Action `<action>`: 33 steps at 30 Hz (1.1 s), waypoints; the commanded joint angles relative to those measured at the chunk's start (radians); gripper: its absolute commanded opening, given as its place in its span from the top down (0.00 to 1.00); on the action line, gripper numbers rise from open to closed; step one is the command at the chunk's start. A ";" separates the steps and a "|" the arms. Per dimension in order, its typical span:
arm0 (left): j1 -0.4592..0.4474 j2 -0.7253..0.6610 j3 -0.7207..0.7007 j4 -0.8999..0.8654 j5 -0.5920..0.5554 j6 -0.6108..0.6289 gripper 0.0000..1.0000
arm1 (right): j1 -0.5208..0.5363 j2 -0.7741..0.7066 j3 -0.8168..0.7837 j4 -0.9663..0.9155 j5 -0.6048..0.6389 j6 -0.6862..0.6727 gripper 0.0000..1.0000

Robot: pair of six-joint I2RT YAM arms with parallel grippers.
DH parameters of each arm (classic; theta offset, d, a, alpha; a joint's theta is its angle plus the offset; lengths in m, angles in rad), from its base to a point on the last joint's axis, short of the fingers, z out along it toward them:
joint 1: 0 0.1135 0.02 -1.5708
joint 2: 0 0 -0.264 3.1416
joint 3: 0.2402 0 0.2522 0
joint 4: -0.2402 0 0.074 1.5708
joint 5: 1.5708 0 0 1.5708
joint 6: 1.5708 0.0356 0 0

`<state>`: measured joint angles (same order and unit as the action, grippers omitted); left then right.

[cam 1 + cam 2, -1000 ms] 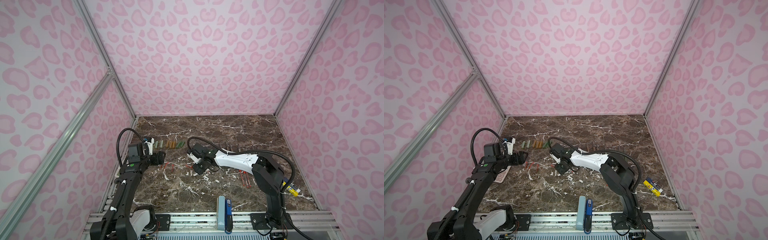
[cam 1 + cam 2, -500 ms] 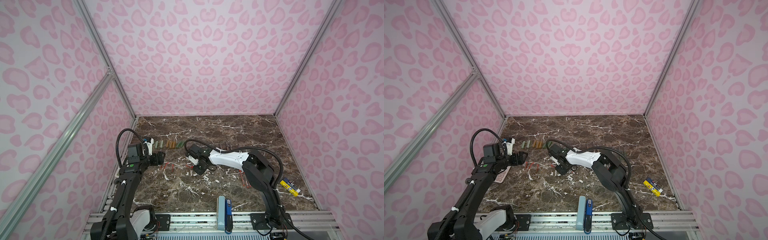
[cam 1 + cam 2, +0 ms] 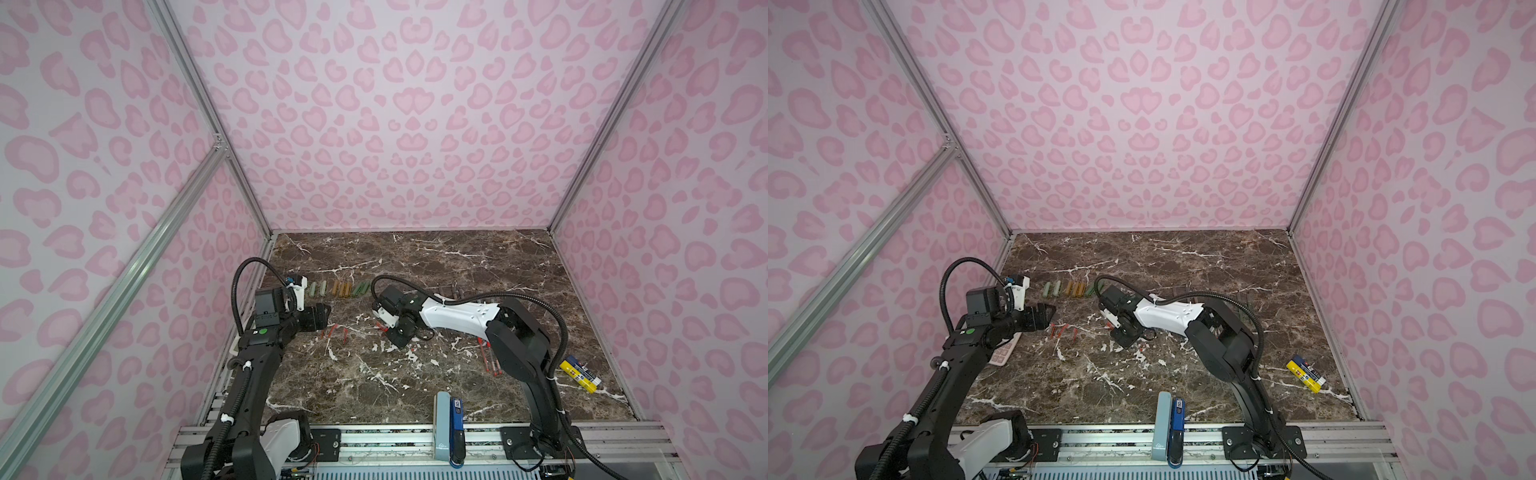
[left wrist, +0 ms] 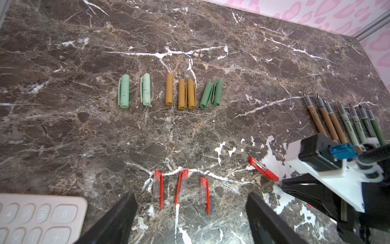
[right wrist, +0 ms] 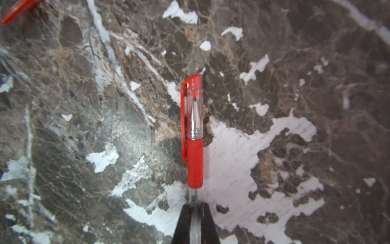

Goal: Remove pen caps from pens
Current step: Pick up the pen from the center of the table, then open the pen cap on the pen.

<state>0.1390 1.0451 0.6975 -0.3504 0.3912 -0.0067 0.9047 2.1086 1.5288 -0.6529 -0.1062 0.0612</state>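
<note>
My right gripper is shut on the clear barrel of a pen with a red grip, low over the marble. The pen's red-and-clear cap is still on, at the end away from the jaws. In a top view this gripper is mid-table. My left gripper hangs open, empty, just short of three loose red pen caps. Beyond them lie pale green, tan and dark green caps in a row. Uncapped brown and green pens lie behind the right arm.
A pink calculator lies under the left wrist by the left wall. More red pens lie beside the right arm's elbow. A yellow-and-blue box sits near the right wall. A blue stapler-like object stands at the front edge.
The right gripper's jaws have closed onto the red pen, and that arm has shifted slightly left. The left arm and its open gripper have stayed put.
</note>
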 commanded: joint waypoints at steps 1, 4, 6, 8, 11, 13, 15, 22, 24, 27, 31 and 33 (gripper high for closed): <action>0.002 0.001 0.011 0.019 0.040 -0.009 0.15 | -0.004 -0.034 -0.033 0.001 0.004 0.013 0.96; 0.002 0.010 0.000 0.038 0.054 -0.017 0.15 | -0.023 -0.073 -0.080 0.046 -0.021 0.058 0.98; 0.003 0.010 0.015 0.015 0.056 -0.030 0.15 | -0.029 -0.107 -0.095 0.066 -0.034 0.098 0.98; 0.004 0.008 0.021 0.012 0.079 -0.035 0.15 | -0.031 -0.151 -0.125 0.112 -0.049 0.120 0.98; 0.003 0.007 0.008 0.039 0.125 -0.049 0.16 | -0.033 -0.213 -0.179 0.203 -0.066 0.163 1.00; 0.004 0.010 0.020 0.023 0.150 -0.062 0.17 | -0.036 -0.238 -0.189 0.231 -0.068 0.206 1.00; 0.004 0.009 0.035 0.006 0.181 -0.074 0.17 | -0.035 -0.267 -0.200 0.255 -0.071 0.241 1.00; 0.004 0.022 0.053 0.032 0.413 -0.143 0.17 | -0.031 -0.345 -0.258 0.403 -0.071 0.349 1.00; 0.004 0.028 0.053 0.050 0.478 -0.160 0.17 | -0.019 -0.363 -0.274 0.453 -0.074 0.368 1.00; 0.003 0.036 0.010 0.124 0.533 -0.202 0.18 | -0.001 -0.369 -0.302 0.535 -0.074 0.390 1.00; -0.003 0.048 0.004 0.147 0.571 -0.275 0.21 | 0.016 -0.336 -0.267 0.546 -0.137 0.417 1.00; -0.017 0.053 -0.007 0.172 0.588 -0.276 0.22 | 0.041 -0.326 -0.261 0.569 -0.136 0.398 1.00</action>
<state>0.1322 1.0924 0.6991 -0.2478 0.9081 -0.2420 0.9260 1.7676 1.2587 -0.1532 -0.2169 0.4553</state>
